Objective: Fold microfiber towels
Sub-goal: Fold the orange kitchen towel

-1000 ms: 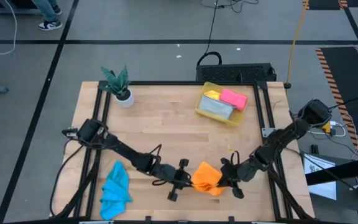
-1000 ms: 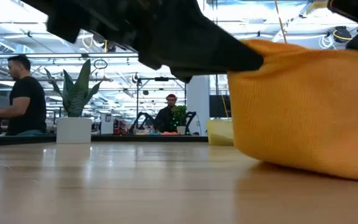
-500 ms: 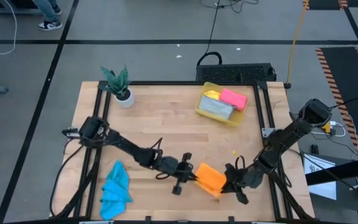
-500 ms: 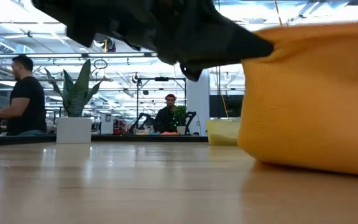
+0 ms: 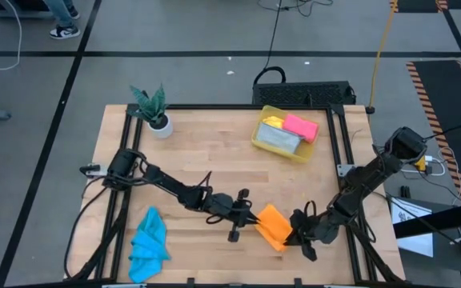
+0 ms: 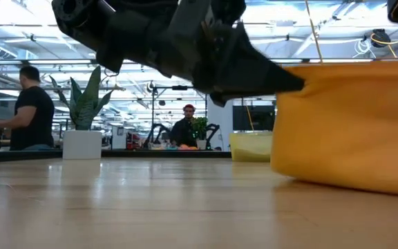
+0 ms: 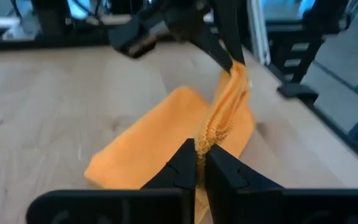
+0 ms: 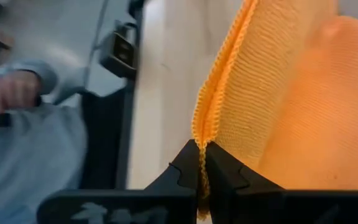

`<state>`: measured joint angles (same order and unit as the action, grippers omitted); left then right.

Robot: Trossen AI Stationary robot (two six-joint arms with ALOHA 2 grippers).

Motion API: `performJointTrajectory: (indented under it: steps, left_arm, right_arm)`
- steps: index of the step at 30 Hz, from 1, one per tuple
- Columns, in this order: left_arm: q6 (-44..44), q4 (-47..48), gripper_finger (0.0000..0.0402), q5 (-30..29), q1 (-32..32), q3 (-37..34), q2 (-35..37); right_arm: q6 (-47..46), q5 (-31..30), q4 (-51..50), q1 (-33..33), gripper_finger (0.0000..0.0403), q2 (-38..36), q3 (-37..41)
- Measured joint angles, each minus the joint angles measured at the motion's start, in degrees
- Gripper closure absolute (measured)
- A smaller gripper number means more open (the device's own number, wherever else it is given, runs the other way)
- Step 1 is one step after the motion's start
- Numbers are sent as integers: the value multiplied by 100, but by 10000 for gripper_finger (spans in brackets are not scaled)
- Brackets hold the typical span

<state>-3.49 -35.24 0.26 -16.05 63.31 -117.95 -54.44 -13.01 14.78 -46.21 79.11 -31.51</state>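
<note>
Orange towel [image 5: 272, 226] lies on the wooden surface [image 5: 214, 168], on the near side from the yellow bin [image 5: 285, 133], close to the front edge. Left claw [image 5: 254, 223] is pressed together on the towel's left edge; left wrist view shows both fingers [image 7: 182, 171] pinching a bunched hem of the orange cloth, which rises in a ridge to the other claw. Right claw [image 5: 291, 237] is pressed together on the towel's right edge; right wrist view shows the hem [image 8: 207, 118] caught between its fingertips. In the low view the orange towel [image 6: 347, 124] stands lifted like a wall off the surface, lower edge touching the wood, with the left claw [image 6: 292, 81] pinching its top corner.

Blue towel [image 5: 148, 242] lies crumpled at the front left, well apart from the orange towel. Yellow bin sits toward the back right, holding the pink towel [image 5: 300, 126], grey towel [image 5: 278, 139] and yellow towel [image 5: 273, 122]. Potted plant [image 5: 154, 111] stands at the back left, far left of the bin.

Low view background: two people beyond the surface, one [image 6: 30, 111] in a dark shirt left of the plant [image 6: 83, 131], another [image 6: 185, 128] farther back. Right wrist view shows a person's hand [image 8: 14, 90] and light sleeve [image 8: 48, 155] beyond the surface edge.
</note>
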Motion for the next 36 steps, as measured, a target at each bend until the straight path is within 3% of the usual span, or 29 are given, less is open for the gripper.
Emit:
performJointTrajectory:
  steps: [5,11,25,36]
  left_arm:
    - [195,-373,379,-16,19,0,0]
    - [181,-352,394,-27,167,0,0]
    - [385,-216,279,-56,378,-2,2]
    - [1490,-217,265,-23,40,-2,2]
  right_arm:
    - [-420,-264,370,-174,401,0,0]
    - [-1476,-674,-80,-231,401,-2,0]
    - [-2988,-1084,-953,-235,401,-2,4]
    - [-3354,-1150,-901,-244,401,-367,4]
